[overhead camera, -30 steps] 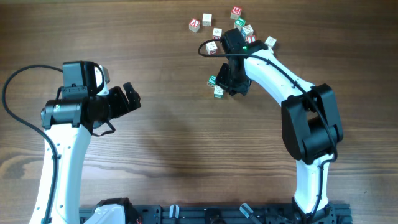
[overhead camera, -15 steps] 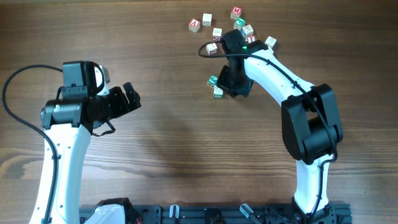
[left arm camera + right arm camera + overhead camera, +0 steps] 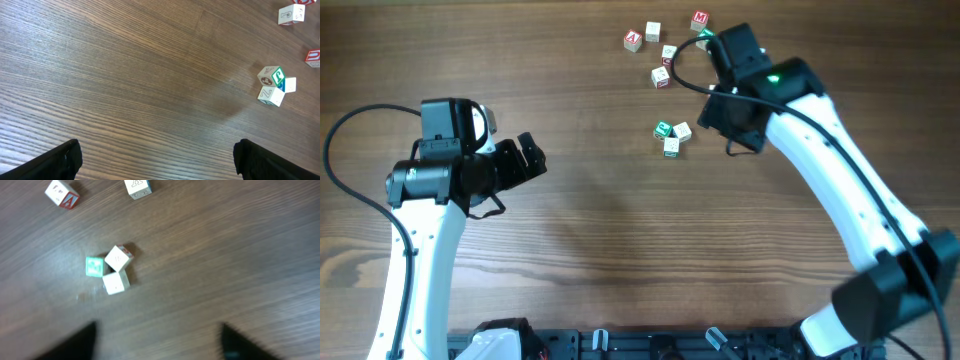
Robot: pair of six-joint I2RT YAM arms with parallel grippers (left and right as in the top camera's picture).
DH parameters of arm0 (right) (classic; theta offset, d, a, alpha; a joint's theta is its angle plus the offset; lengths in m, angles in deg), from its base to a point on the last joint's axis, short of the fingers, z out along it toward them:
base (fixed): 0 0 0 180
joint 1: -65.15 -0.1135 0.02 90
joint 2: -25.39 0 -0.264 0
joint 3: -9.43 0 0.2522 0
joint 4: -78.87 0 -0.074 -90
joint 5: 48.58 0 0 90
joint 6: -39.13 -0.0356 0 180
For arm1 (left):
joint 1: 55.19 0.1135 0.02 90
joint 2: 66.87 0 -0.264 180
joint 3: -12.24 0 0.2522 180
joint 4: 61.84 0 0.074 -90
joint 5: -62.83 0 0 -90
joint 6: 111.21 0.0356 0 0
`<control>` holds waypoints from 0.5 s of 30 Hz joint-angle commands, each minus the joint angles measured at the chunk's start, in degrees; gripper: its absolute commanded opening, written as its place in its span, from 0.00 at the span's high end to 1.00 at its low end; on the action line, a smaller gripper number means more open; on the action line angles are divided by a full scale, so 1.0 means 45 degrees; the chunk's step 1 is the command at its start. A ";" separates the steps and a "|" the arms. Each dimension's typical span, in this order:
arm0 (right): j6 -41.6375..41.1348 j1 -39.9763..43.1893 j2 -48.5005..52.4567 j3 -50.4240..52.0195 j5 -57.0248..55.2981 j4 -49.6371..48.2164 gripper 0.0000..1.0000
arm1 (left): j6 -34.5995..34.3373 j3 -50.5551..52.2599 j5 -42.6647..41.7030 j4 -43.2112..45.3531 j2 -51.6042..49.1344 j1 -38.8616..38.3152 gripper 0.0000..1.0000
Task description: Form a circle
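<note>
Right claw (image 3: 157, 342) is seen spread wide and empty, touching nothing, just beside the circle (image 3: 671, 137). The circle's three cubes are clustered tight on the worktop (image 3: 600, 230), near the scattered cubes (image 3: 633, 41). Left claw (image 3: 160, 162) is held agape and empty, well apart.

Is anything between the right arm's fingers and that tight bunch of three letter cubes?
Nothing visible does: only bare brown wooden table separates the open right fingers from the tight group of pale wooden letter cubes.
</note>
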 commanded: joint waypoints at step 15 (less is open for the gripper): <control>0.1957 0.0010 -0.2361 0.0053 -0.2093 0.1331 0.00 | 0.0262 0.0073 -0.0015 -0.0005 0.0160 0.0068 0.00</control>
